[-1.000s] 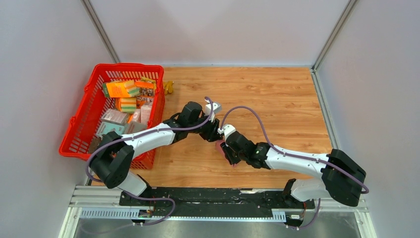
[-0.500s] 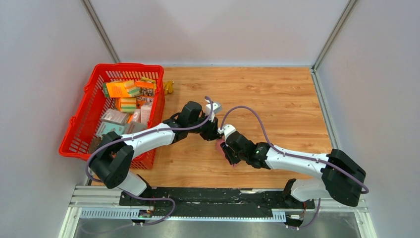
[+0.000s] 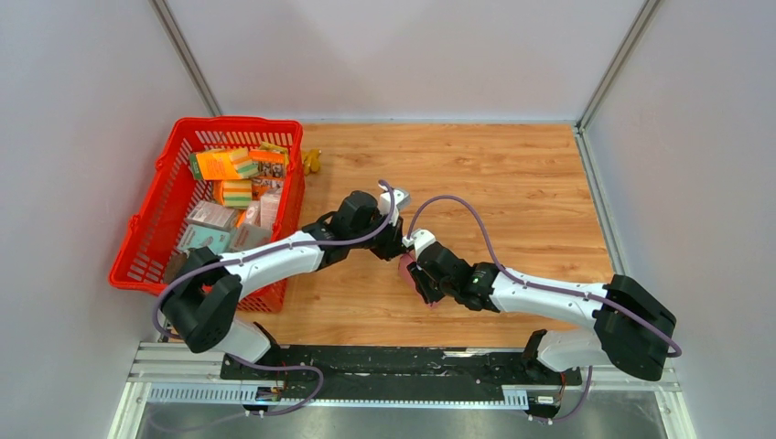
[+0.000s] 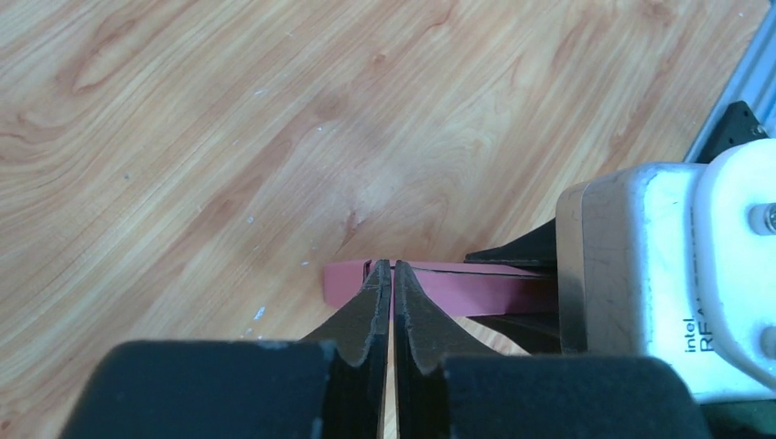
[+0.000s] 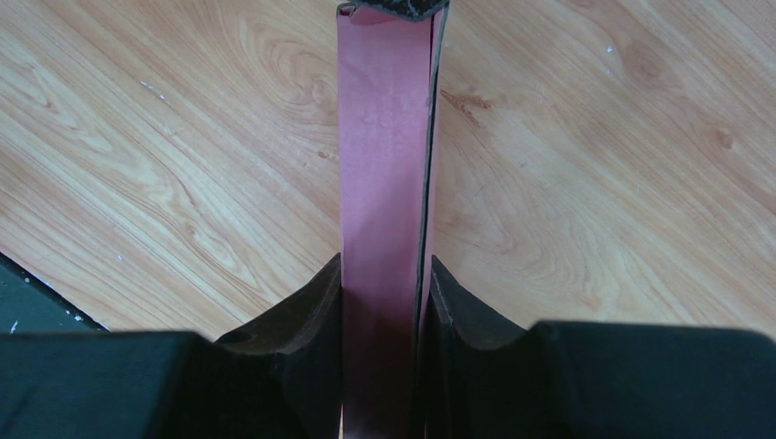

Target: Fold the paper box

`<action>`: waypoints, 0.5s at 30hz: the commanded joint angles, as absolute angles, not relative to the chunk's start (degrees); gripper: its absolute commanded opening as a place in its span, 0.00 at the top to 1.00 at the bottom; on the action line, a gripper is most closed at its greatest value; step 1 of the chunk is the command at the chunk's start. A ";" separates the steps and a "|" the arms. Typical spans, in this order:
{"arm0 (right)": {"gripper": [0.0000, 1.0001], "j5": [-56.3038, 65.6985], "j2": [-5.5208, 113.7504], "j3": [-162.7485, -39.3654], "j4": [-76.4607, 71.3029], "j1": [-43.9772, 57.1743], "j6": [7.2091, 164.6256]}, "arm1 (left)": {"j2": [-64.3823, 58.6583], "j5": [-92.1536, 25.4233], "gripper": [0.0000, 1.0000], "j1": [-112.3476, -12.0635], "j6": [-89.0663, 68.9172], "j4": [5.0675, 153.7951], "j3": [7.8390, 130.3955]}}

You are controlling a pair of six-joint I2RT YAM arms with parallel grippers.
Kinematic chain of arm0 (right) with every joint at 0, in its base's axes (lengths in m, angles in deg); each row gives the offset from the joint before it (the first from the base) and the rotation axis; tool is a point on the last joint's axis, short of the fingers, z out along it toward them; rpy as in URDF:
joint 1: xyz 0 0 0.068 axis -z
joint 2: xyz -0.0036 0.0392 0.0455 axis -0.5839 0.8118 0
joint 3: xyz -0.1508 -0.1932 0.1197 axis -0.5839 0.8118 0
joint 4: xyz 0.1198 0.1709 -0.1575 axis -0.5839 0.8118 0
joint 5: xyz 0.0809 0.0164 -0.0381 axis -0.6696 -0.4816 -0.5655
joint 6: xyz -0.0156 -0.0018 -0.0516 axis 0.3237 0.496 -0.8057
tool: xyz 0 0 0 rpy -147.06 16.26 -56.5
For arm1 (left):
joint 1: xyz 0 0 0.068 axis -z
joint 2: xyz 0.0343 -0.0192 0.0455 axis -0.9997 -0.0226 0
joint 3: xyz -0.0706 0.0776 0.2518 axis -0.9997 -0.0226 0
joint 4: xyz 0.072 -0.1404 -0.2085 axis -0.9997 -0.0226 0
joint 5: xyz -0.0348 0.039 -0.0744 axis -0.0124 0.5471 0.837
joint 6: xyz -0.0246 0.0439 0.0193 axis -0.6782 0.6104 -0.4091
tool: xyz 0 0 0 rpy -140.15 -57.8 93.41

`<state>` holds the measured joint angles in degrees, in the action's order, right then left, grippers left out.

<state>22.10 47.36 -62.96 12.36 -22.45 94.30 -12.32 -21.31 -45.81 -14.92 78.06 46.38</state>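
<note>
Near the middle of the wooden table (image 3: 512, 183), a little toward 6 o'clock, you have the paper box (image 3: 404, 268) between both grippers. From above only a sliver of pink shows between the two black wrists.

Your right gripper (image 5: 384, 270) reaches in from about 4 o'clock. Its jaws are clamped on the box, one finger (image 5: 311, 302) flat against each side. In the right wrist view the box runs away from them toward 12 o'clock as a narrow pink strip on edge above the wood. A darker cardboard edge shows along its 3 o'clock side.

Your left gripper (image 4: 392, 274) comes in from about 8 o'clock. Its jaws are pressed almost together, with only a thin slit between them. The tips meet on the edge of the pink cardboard and appear to pinch a thin layer of it at the far end of the strip. In the left wrist view the box lies crosswise just beyond those tips, and the right wrist's white camera housing (image 4: 659, 274) crowds in at 3 o'clock.

At 9 to 10 o'clock on the table stands a red basket (image 3: 146, 224) holding printed packages (image 3: 224, 165). A small yellow object (image 3: 313, 161) sits just off its far corner.
</note>
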 commanded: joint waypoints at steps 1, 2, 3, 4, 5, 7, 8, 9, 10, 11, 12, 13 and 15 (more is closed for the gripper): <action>0.67 23.32 47.30 -63.66 12.73 -22.37 93.78 | -11.22 -30.28 0.94 -44.67 -15.63 73.55 45.55; 0.67 23.41 47.30 -63.74 12.65 -22.37 93.78 | -11.22 -30.55 0.94 -44.58 -15.81 73.55 45.38; 0.67 23.33 47.39 -63.74 12.73 -22.37 93.69 | -11.30 -30.64 0.94 -44.41 -15.81 73.55 45.38; 0.67 23.24 47.39 -63.74 12.65 -22.37 93.78 | -11.30 -30.81 0.93 -44.15 -15.72 73.46 45.38; 0.67 23.32 47.30 -63.74 12.82 -22.37 93.69 | -11.39 -31.25 0.92 -43.97 -15.46 73.20 45.46; 0.67 23.15 47.30 -63.74 12.73 -22.37 93.61 | -12.00 -31.52 0.88 -43.88 -15.20 72.85 45.73; 0.67 23.06 47.13 -63.66 12.82 -22.46 93.69 | -12.18 -31.61 0.87 -43.88 -15.11 72.85 45.81; 0.67 23.06 46.86 -63.57 12.91 -22.37 93.78 | -12.36 -31.52 0.87 -43.88 -14.93 72.76 45.90; 0.67 23.15 46.60 -63.48 12.91 -22.37 93.69 | -12.53 -31.43 0.87 -43.79 -14.84 72.93 45.82; 0.67 22.97 46.51 -63.39 12.82 -22.37 93.87 | -12.53 -31.43 0.88 -43.62 -14.49 73.19 45.73; 0.68 22.97 46.16 -63.22 12.73 -22.37 93.78 | -12.36 -31.43 0.88 -43.53 -14.40 73.28 45.64; 0.67 22.80 45.99 -63.22 12.82 -22.37 93.87 | -12.18 -31.34 0.88 -43.62 -14.32 73.55 45.29; 0.67 22.88 45.90 -63.22 12.73 -22.37 93.87 | -12.01 -31.61 0.90 -43.53 -14.14 74.07 44.85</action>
